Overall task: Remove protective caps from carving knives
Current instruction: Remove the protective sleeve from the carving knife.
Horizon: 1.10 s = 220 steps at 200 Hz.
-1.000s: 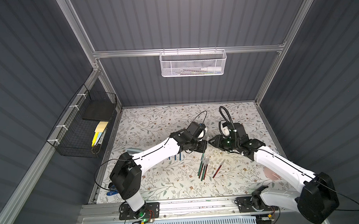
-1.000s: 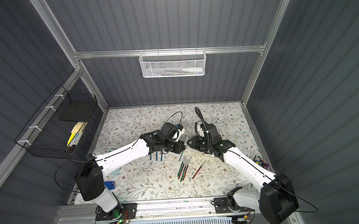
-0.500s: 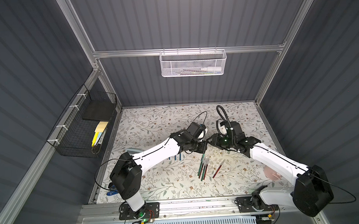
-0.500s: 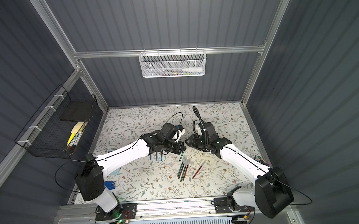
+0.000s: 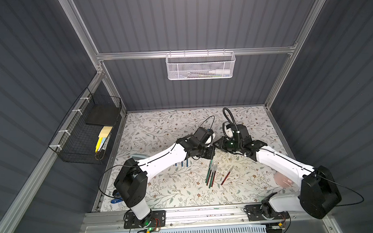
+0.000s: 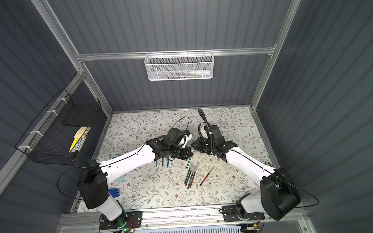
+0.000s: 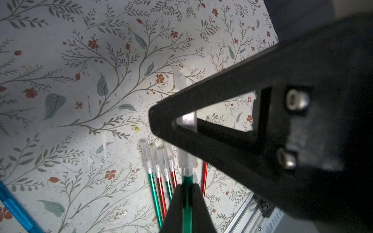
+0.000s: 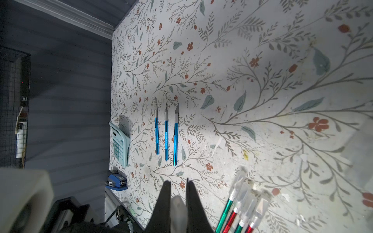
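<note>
Carving knives, four of them capped with green and red handles (image 5: 210, 177), lie bundled on the floral tabletop (image 5: 160, 126) at lower centre in both top views. A fifth, a red knife (image 5: 225, 178), lies just right of them. Three uncapped blue knives (image 6: 162, 162) lie parallel, left of centre. Above the bundle, the left gripper (image 7: 186, 187) is clamped tight on the handle of a green knife (image 7: 187, 178). The right gripper (image 8: 177, 182) meets it at frame centre. Its jaws are closed on that knife's clear protective cap (image 8: 177, 203), which sits over the blade end. On the back wall, upper centre, hangs a white mesh basket (image 5: 201, 66).
</note>
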Motion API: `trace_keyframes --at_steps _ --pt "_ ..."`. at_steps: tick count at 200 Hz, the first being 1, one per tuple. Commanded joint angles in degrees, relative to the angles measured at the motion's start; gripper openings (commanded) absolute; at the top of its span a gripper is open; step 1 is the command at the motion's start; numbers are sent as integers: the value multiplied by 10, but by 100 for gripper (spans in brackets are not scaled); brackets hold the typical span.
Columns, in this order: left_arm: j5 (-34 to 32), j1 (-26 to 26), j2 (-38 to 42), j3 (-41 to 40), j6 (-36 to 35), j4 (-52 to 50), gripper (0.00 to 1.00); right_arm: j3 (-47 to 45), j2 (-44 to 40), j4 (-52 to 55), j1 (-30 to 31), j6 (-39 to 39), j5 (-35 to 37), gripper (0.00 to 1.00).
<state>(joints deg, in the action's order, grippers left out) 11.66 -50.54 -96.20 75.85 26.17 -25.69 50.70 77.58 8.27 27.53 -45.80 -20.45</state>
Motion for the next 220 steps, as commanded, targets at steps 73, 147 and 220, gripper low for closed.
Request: trace_keyframes --at_steps 73,147,220 --pt "10 13 5 -37 9 19 0 42 1 18 -4 15 56 2" --pt "16 14 8 -46 17 26 0 77 7 29 -16 23 56 1" --pt "23 14 3 -45 18 26 0 92 1 29 -40 25 46 0"
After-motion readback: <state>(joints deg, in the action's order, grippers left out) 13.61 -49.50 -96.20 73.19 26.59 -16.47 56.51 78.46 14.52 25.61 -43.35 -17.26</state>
